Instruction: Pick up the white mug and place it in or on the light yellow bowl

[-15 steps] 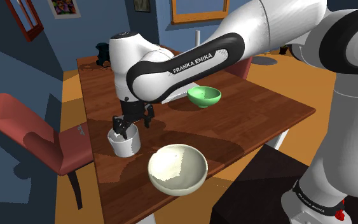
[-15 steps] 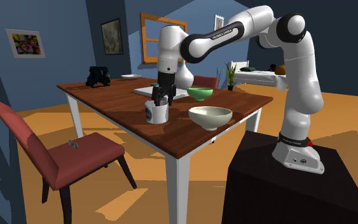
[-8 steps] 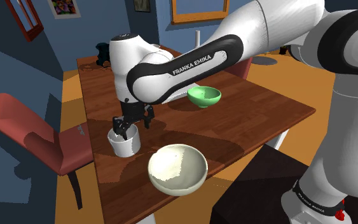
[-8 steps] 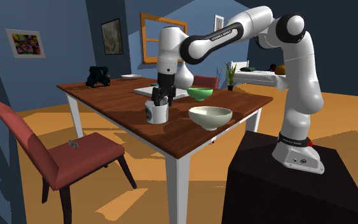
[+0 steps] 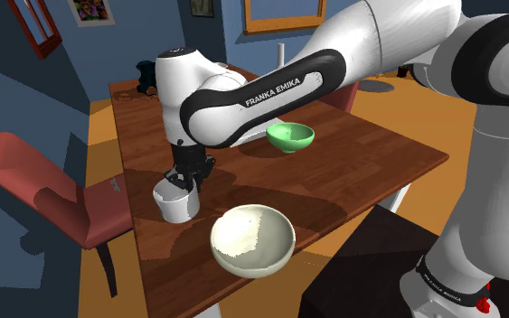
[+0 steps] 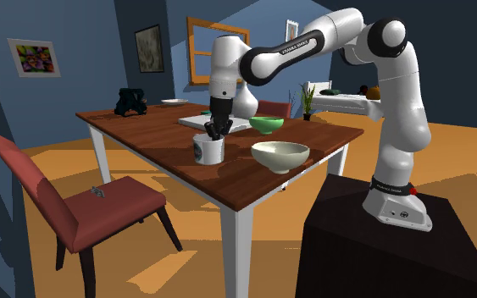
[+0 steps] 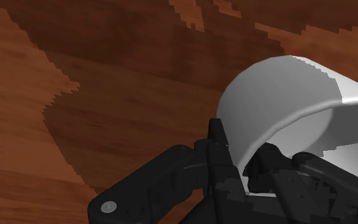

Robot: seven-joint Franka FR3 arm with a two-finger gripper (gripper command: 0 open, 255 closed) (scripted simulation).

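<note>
Black two-finger tool (image 5: 189,177) is clamped on the white cylindrical mug (image 5: 178,206). In the wrist view one finger sits inside the rim and the other outside, with the wall pinched between them.

The mug stands about upright, mouth up, directly under the tool. Its base looks to be resting on the brown wooden surface (image 5: 370,154); I cannot tell whether it has left the wood yet.

The target, a pale cream round bowl (image 5: 253,239), lies near the mug but apart from it. It is toward the shoulder view's lower right, and to the right in the second exterior view.

Judgement: the grasp is made, and the next step is to lift, then make a short sideways carry over the bowl's rim.

- **Room:** bare wood lies between mug and bowl.
- **Other objects:** a green bowl (image 5: 290,136) sits farther back, well off that line.
- **Edges:** both mug and cream bowl are close to the surface's edge, with a red chair (image 5: 53,185) beyond it.
- **Risk:** a one-wall rim pinch may let the mug swing.
</note>
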